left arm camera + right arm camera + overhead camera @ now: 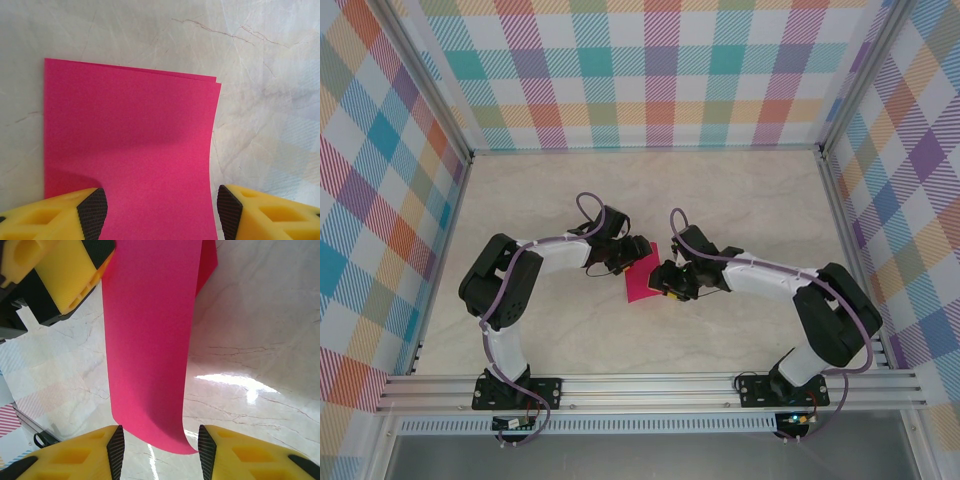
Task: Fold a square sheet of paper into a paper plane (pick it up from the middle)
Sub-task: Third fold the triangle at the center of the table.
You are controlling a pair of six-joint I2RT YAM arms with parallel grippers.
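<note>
The magenta-pink square sheet of paper (642, 281) is folded double and lies at mid-table between both arms. In the left wrist view the paper (130, 140) has two layered edges at its far end and a bowed right edge. My left gripper (162, 212) is open over it: the left finger (92, 212) overlaps the sheet and the right pad stands just clear of its edge. In the right wrist view the paper (147, 340) curls up off the table. Its free end hangs between the jaws of my right gripper (161, 450), which is part open, and reaches across to both fingers.
The marble-patterned table (740, 200) is fenced by checked walls on three sides and by an aluminium rail (650, 388) at the near edge. The two grippers (638, 250) (665, 280) stand close together over the sheet. One yellow finger (65, 275) of the left gripper shows in the right wrist view.
</note>
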